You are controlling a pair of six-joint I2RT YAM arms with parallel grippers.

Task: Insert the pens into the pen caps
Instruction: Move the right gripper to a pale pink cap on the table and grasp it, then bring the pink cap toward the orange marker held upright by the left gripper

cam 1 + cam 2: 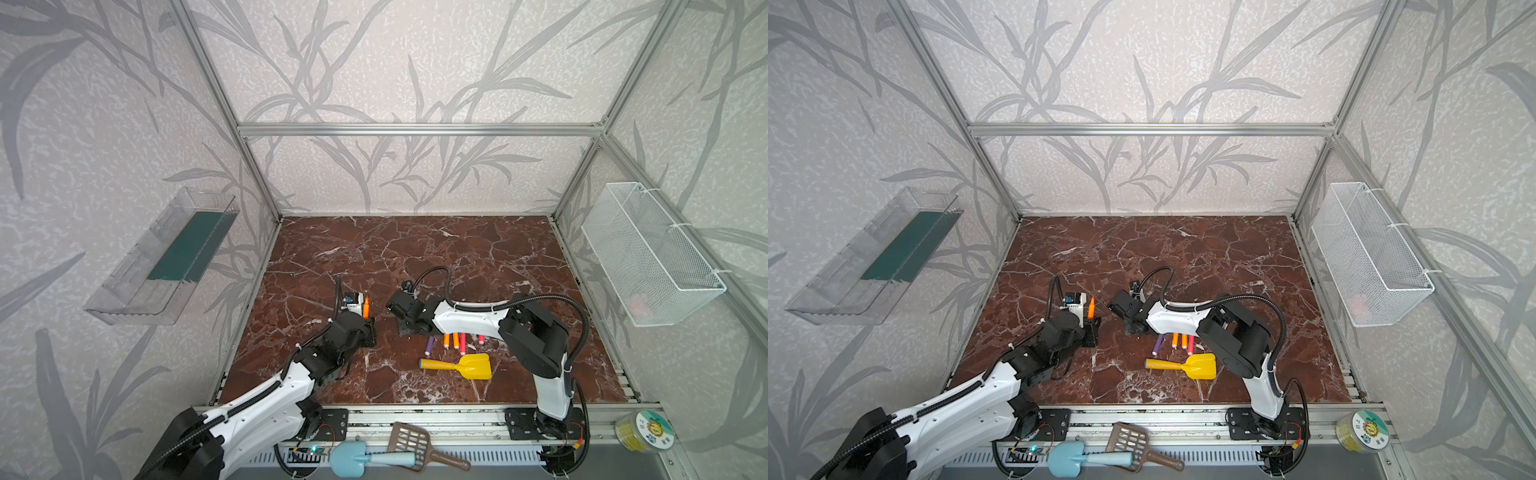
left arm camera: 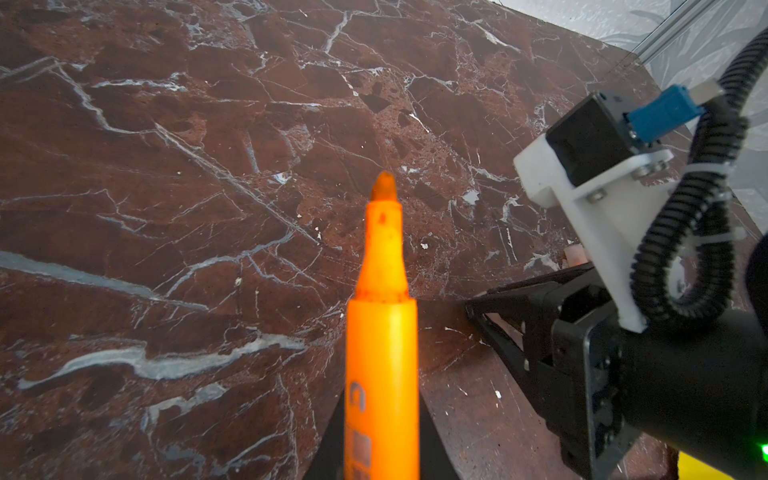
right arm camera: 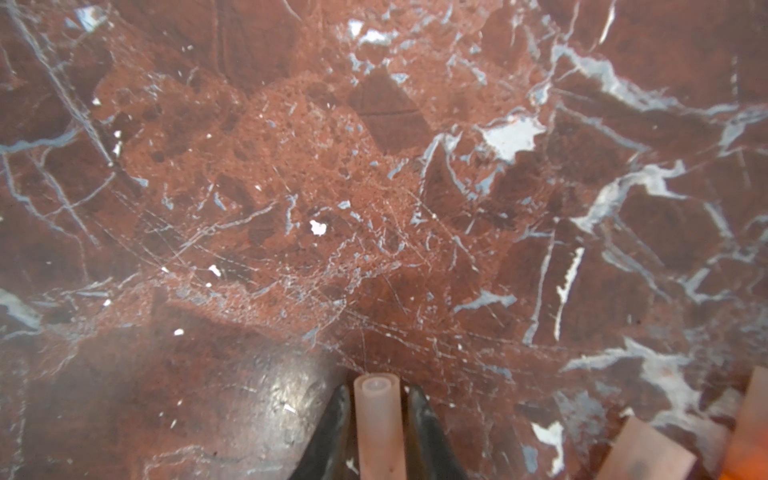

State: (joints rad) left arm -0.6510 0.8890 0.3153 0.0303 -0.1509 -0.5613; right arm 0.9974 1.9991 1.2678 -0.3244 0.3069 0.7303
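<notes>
An orange pen (image 2: pixel 382 353) stands upright, tip up, with my left gripper (image 2: pixel 382 415) shut on its barrel; in both top views it rises left of centre (image 1: pixel 365 307) (image 1: pixel 1091 308). My right gripper (image 3: pixel 378 390) is down at the table, its dark fingers (image 3: pixel 338 419) closing on both sides of a pinkish translucent pen cap (image 3: pixel 379 428). In a top view the right gripper (image 1: pixel 404 328) sits close to the right of the left one. A purple pen (image 1: pixel 429 345), two orange pens (image 1: pixel 446 340) and red-pink pens (image 1: pixel 462 343) lie partly hidden under the right arm.
Two more pen caps (image 3: pixel 648 453) lie beside the right gripper. A yellow toy shovel (image 1: pixel 465 365) lies in front of the pens. A blue shovel (image 1: pixel 353 457), a brown scoop (image 1: pixel 415 446) and a jar (image 1: pixel 644 432) sit on the front rail. A mesh basket (image 1: pixel 652 253) hangs on the right wall.
</notes>
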